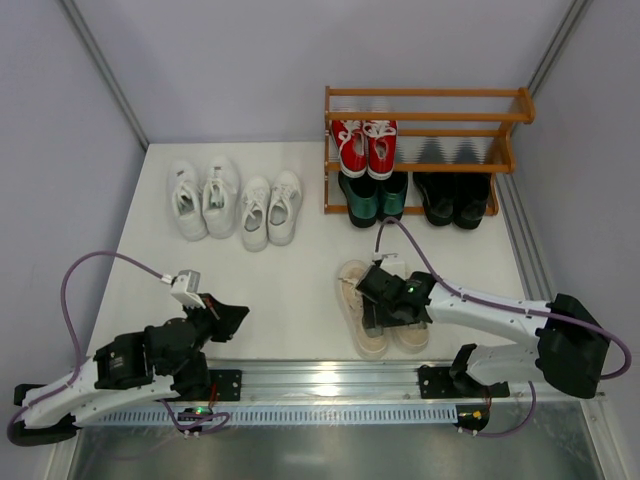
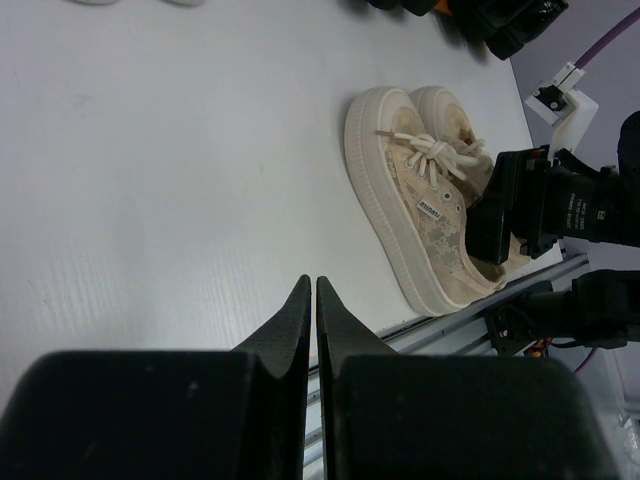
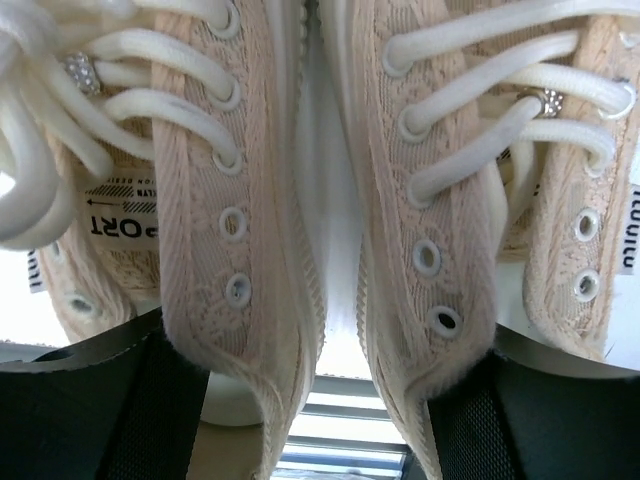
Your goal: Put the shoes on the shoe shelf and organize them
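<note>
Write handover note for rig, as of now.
Left gripper: shut, empty, over the white table.
Right gripper: open, one finger inside each cream lace-up shoe, near the arms.
Done: red sneakers on the orange-brown wooden shelf's middle tier; dark green loafers and glossy black loafers on its bottom tier.
Left: cream pair, plus two white lace-up sneaker pairs on the table beside the shelf.

White, smooth table top (image 1: pixel 290 310). Closed in by pale grey-purple walls: back wall (image 1: pixel 300 50) at the far edge, left wall (image 1: pixel 45 150) and right wall (image 1: pixel 600 150) at the sides. Thin grey left pole (image 1: pixel 105 72) and right pole (image 1: pixel 556 42) rising from the far corners. Shiny metal rail (image 1: pixel 300 373) along the near edge, with a bright spot of light on it.
</note>
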Action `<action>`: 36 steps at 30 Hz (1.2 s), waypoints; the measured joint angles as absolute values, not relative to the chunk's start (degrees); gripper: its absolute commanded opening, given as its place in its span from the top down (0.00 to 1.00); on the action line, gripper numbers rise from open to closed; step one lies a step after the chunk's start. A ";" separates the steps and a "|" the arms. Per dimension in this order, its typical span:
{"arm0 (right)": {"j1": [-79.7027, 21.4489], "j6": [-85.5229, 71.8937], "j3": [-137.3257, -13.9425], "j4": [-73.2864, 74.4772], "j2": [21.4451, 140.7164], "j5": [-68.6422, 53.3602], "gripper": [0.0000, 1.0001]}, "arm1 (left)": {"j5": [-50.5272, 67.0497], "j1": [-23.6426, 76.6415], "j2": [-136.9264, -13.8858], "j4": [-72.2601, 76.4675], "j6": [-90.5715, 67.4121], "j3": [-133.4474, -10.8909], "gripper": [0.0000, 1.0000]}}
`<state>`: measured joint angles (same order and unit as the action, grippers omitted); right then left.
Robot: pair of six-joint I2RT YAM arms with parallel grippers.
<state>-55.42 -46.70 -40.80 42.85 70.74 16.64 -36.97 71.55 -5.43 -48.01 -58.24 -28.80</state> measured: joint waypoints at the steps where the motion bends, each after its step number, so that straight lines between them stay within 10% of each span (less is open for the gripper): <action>1: -55.40 -46.61 -41.23 42.89 71.61 16.99 0.24 | -36.97 71.55 -5.39 -48.03 -58.24 -28.80 1.00; 14: -53.01 -44.27 -43.29 40.14 74.98 18.90 0.43 | -36.95 71.55 -4.91 -48.12 -58.28 -28.80 1.00; 32: -46.98 -38.33 -42.85 32.56 76.58 17.65 0.41 | -36.93 71.55 -4.27 -48.71 -58.57 -28.80 1.00; 36: -46.72 -36.42 -42.85 31.55 76.93 17.10 0.82 | -36.93 71.55 -4.19 -48.75 -58.61 -28.80 1.00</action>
<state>-46.72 -36.42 -42.85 31.55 76.93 17.10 -36.93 71.55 -4.19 -48.75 -58.61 -28.80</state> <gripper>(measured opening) 0.395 0.002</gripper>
